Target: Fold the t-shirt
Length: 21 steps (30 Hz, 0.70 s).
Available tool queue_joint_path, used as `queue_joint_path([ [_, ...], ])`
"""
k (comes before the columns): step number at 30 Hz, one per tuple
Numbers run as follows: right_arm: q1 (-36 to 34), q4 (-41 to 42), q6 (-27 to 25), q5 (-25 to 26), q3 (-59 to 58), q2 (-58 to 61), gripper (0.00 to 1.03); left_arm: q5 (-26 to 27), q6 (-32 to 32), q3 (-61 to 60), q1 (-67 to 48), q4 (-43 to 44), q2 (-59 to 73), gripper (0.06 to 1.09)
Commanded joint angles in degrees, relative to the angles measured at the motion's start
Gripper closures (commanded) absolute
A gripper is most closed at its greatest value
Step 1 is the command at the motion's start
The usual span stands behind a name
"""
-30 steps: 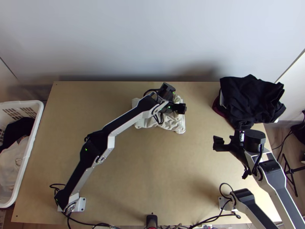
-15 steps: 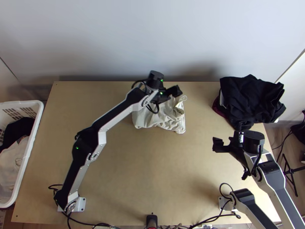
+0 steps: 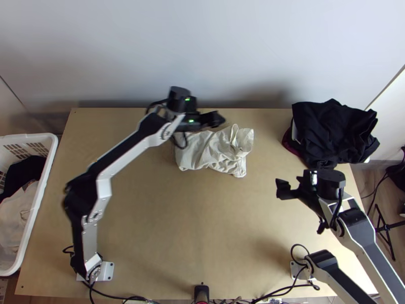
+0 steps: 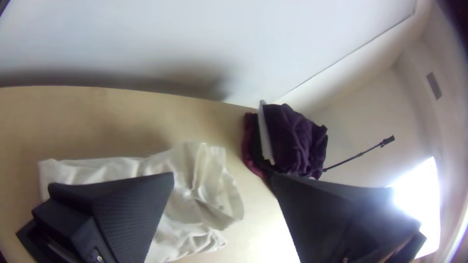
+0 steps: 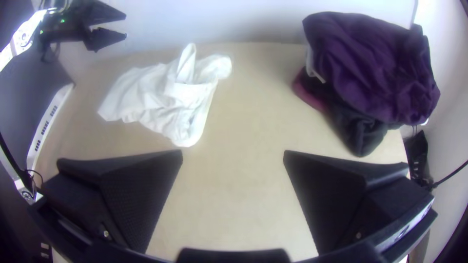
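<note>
Left gripper (image 3: 221,119), spread wide near the bunched cream t-shirt (image 3: 208,152), should pinch one loose edge low and ease it flat.

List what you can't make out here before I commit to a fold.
- Collar and sleeves: not identifiable in any view; the cream t-shirt is bunched over itself.
- Left wrist view: part of the t-shirt, behind one finger of the left gripper.
- Top view: the far side of the white basket, cut off by the left edge.
- Top view: most lower layers of the clothes pile, under the dark top garment.
</note>
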Motion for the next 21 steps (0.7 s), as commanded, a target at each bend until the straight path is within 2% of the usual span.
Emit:
queue_joint_path([
  [1, 3.2, 4.6, -0.7, 0.1, 3.1, 5.9, 0.07, -0.4, 11.5, -15.9, 6.0, 1.6, -11.1, 0.11],
  [10, 8.8, 12.7, -0.2, 0.2, 9.8, 18.9, 0.07, -3.6, 19.0, -31.6, 11.4, 3.4, -23.9, 0.11],
  [16, 12.3, 15.8, 0.6, 1.2, 15.6, 29.1, 0.06, -8.5, 25.3, -40.4, 12.8, 4.0, -30.4, 0.11],
  [21, 16.2, 17.8, 1.4, 1.6, 19.4, 35.8, 0.06, -10.3, 27.0, -45.2, 15.4, 4.3, -32.8, 0.11],
])
